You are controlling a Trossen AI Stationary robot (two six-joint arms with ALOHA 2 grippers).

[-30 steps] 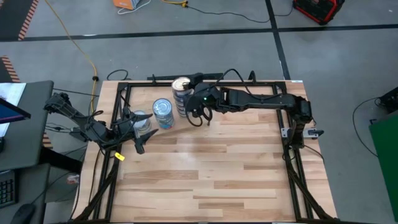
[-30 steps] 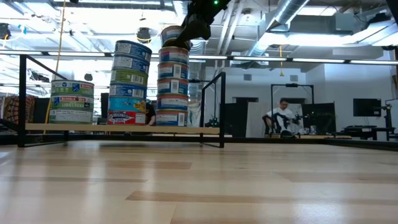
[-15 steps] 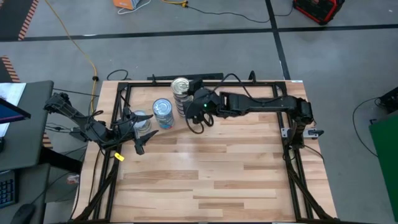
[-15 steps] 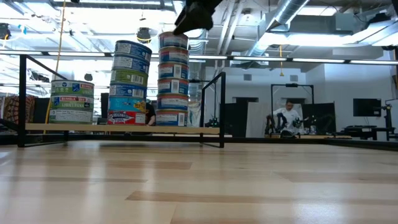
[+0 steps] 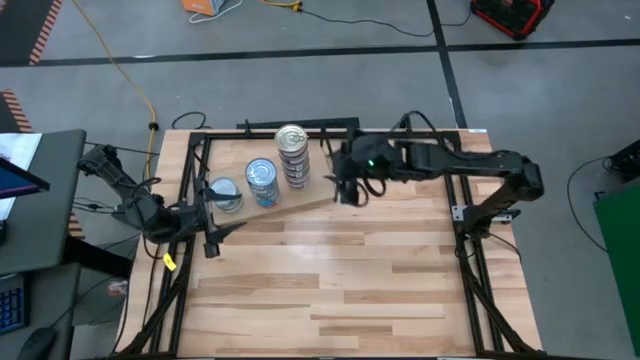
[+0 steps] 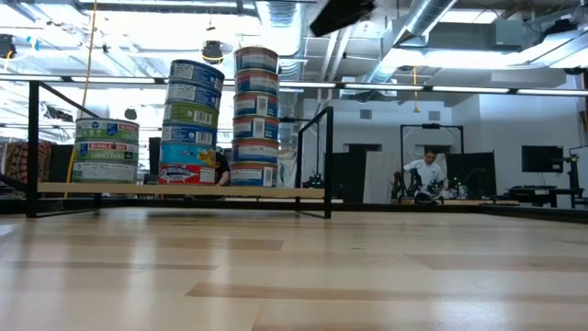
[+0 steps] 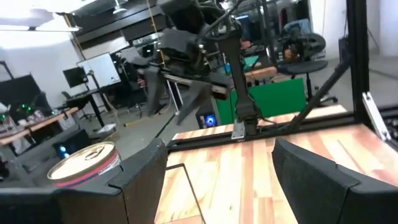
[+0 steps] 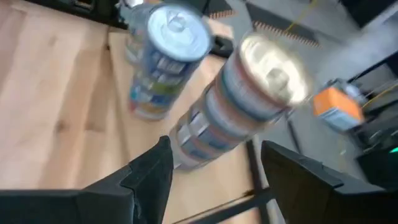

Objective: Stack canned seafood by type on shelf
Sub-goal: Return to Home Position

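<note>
The canned seafood [image 5: 262,183] is being shown in three stacks on the shelf [image 6: 276,191], at the far left of the counter [image 5: 340,290]. The gold-lidded tallest stack [image 5: 291,155] is standing just beside the middle stack [image 6: 191,119], with the short stack [image 6: 106,149] near that one's other side.

With the tins seemingly all placed, the return home is being judged the step in hand. It is best being done by raising the right hand [image 5: 347,190] clear of the tallest stack before any sideways swing, since so tall a column is likely being toppled by a light brush.

That hand is being held just beside the tallest stack, apart from it and above its top, with its fingers [image 8: 149,174] spread and empty. The left hand [image 5: 212,240] is being held near the short stack, fingers likewise apart and empty
</note>
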